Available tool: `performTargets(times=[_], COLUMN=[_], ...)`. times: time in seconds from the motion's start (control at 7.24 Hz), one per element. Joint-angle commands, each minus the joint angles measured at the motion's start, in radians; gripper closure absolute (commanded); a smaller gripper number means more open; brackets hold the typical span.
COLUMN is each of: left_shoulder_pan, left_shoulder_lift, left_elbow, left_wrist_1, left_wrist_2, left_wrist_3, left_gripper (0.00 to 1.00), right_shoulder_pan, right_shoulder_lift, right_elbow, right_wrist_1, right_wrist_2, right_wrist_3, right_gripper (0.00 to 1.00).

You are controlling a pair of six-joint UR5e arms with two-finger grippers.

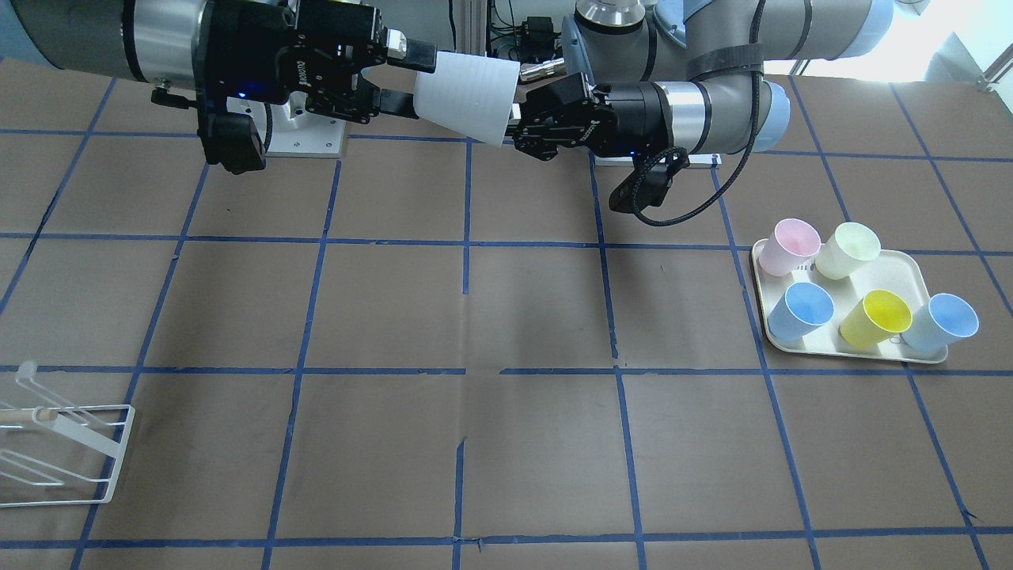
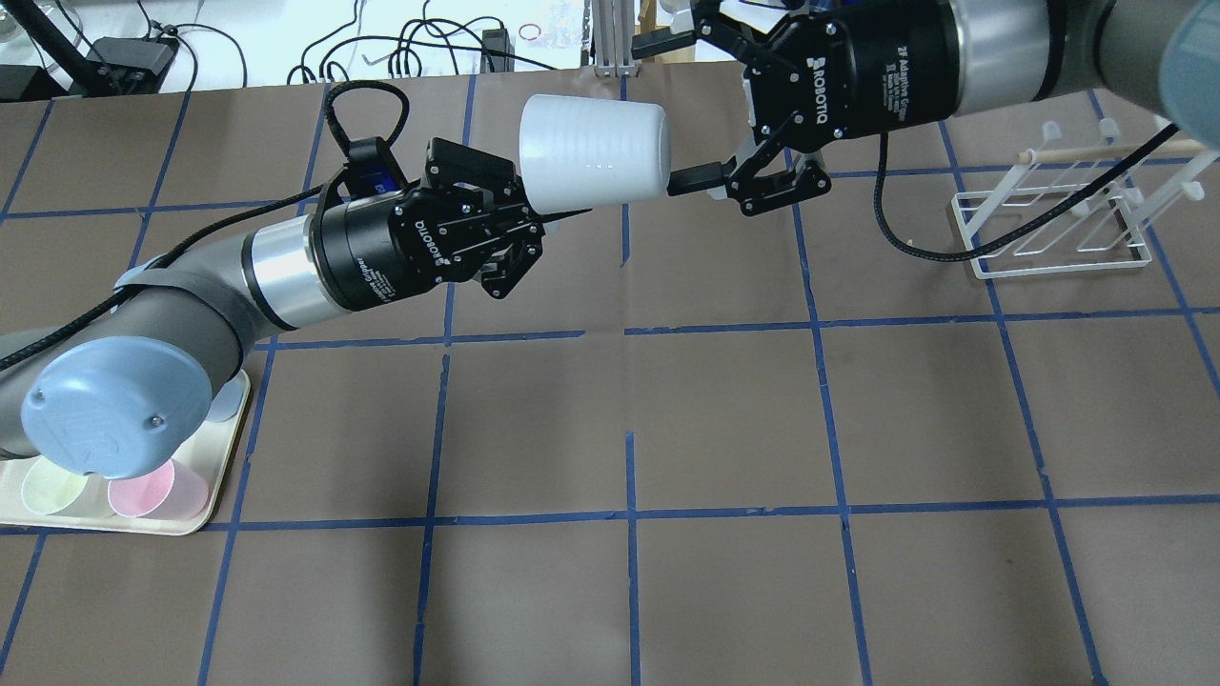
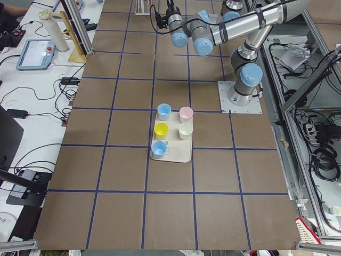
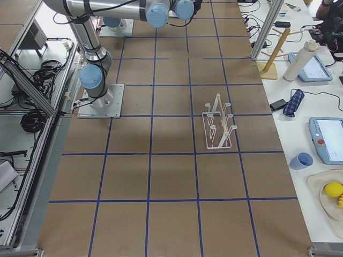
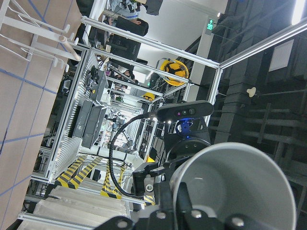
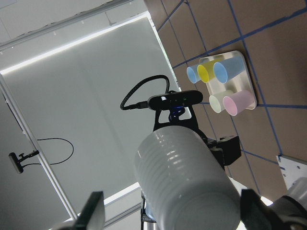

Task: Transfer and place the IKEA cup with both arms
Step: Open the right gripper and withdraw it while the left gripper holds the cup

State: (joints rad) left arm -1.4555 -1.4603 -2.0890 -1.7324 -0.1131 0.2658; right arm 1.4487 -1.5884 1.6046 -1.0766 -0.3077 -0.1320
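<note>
The pale-grey IKEA cup (image 1: 467, 95) lies sideways in mid-air over the far middle of the table, also in the overhead view (image 2: 591, 152). My left gripper (image 2: 530, 205) is shut on its rim at the wide open end. The left wrist view shows the cup's inside (image 5: 235, 191) with one finger in it. My right gripper (image 2: 658, 110) is open, its fingers spread on either side of the cup's closed base end. In the right wrist view the cup (image 6: 187, 187) sits between the two spread fingers (image 6: 93, 213), with a gap on one side.
A cream tray (image 1: 906, 269) on my left side holds several coloured cups: pink, pale green-cream, yellow and two light blue. A white wire rack (image 2: 1058, 229) stands on my right side. The table is brown with blue tape lines.
</note>
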Motion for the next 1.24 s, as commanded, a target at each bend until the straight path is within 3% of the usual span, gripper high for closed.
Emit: performTargets(times=[0.0,0.28,0.69,0.83,0.97,1.1], left_shoulder_pan=[0.051,0.090,0.150,0.153,0.180,0.193], left_shoulder_lift=[0.003,0.000,-0.020,-0.028,-0.035,-0.038], left_elbow=[-0.002,0.000,0.003,0.007,0.013,0.020], left_wrist_1=[-0.001,-0.003,0.007,0.060,0.120,0.237], left_wrist_2=[0.078,0.085,0.361,0.510,0.638,0.806], left_wrist_3=[-0.007,-0.008,-0.004,-0.008,-0.052,-0.121], left_gripper=[1.00,1.00,1.00,1.00,1.00,1.00], right_shoulder_pan=[-0.069,-0.071,-0.019,0.031,0.074,0.109], right_shoulder_lift=[0.034,0.022,-0.002,-0.002,-0.007,-0.008], right_elbow=[-0.072,-0.074,-0.074,-0.074,-0.071,-0.069], right_wrist_1=[-0.063,-0.155,-0.227,-0.258,-0.310,-0.337], right_wrist_2=[-0.278,-0.522,-1.025,-1.185,-1.247,-1.252], right_wrist_3=[0.009,0.040,0.114,0.133,0.156,0.213], right_gripper=[0.00,0.00,0.00,0.00,0.00,0.00])
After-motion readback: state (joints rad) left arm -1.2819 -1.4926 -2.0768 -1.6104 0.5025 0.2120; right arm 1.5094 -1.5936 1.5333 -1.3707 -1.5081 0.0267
